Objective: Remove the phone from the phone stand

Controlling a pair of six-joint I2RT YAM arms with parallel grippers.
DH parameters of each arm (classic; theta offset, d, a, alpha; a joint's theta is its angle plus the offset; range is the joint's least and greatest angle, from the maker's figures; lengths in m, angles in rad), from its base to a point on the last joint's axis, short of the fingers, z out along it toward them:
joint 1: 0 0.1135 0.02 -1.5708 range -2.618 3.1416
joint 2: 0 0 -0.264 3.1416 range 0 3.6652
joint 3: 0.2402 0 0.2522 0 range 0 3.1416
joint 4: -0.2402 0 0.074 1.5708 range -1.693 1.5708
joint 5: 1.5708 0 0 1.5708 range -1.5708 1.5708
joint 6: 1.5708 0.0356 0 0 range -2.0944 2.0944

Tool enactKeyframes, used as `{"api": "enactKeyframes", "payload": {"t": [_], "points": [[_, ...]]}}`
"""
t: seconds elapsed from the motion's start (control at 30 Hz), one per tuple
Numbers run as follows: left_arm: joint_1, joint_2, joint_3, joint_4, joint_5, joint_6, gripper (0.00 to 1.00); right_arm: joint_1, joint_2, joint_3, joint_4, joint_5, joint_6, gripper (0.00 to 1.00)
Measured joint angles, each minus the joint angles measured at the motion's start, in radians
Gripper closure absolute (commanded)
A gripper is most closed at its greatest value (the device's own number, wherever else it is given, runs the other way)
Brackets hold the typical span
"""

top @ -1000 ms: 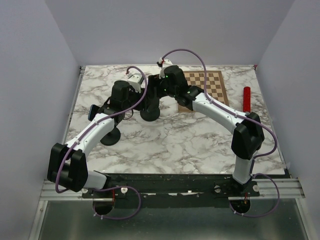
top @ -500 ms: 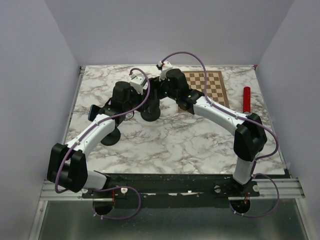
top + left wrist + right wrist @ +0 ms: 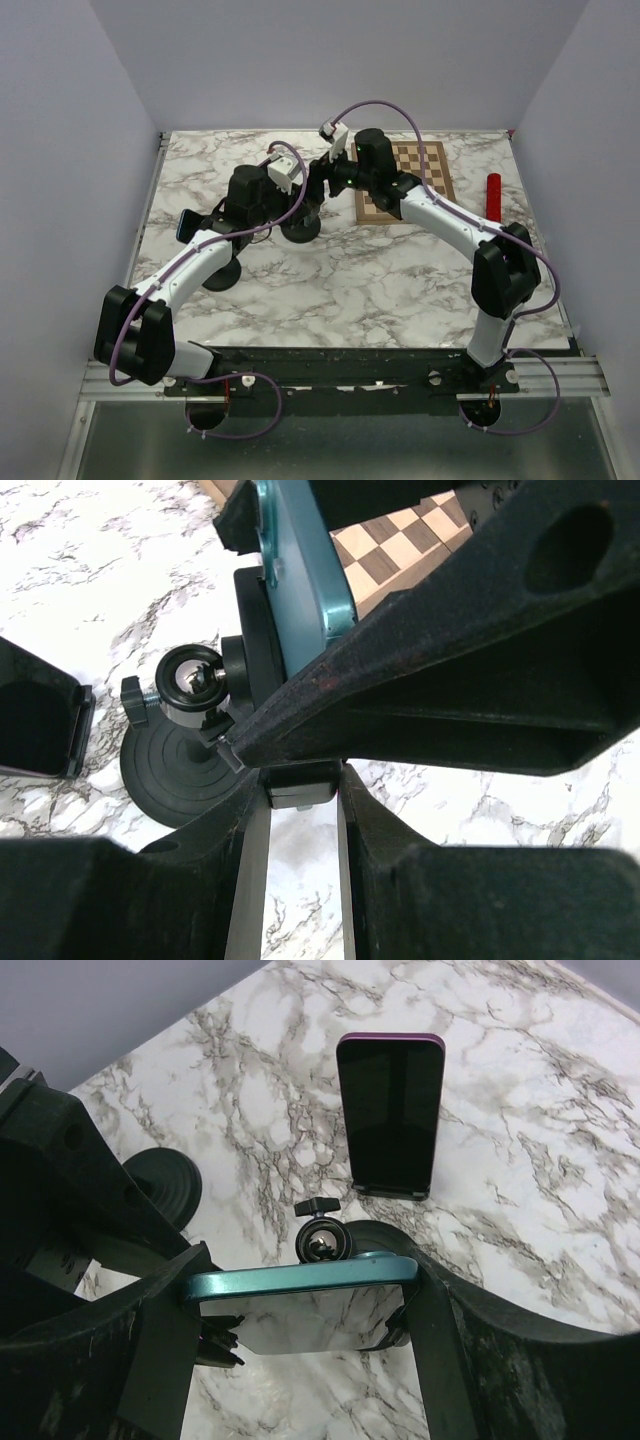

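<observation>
Marble table [image 3: 400, 290]: left claw [image 3: 303, 783] has clamped the stand [image 3: 178, 772]; right claw [image 3: 303, 1308] grips teal phone [image 3: 300, 1278].

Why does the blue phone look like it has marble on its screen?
Right wrist view: the teal phone's glossy screen mirrors the marble table; the purple phone's screen just looks dark. Left wrist view: the left gripper's close-up fingers show dark, with little detail. Top view: even light, faint shadows.
</observation>
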Motion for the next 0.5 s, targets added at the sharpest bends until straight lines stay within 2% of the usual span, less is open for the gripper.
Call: {"api": "enactKeyframes", "payload": {"t": [0.33, 0.5], "points": [[0.016, 0.000, -0.005, 0.008, 0.017, 0.016, 1.00, -0.024, 0.106, 0.164, -0.110, -0.172, -0.075, 0.99], [0.026, 0.000, -0.005, 0.004, 0.030, 0.016, 1.00, -0.026, 0.120, 0.182, -0.122, -0.219, -0.093, 0.99]]}}
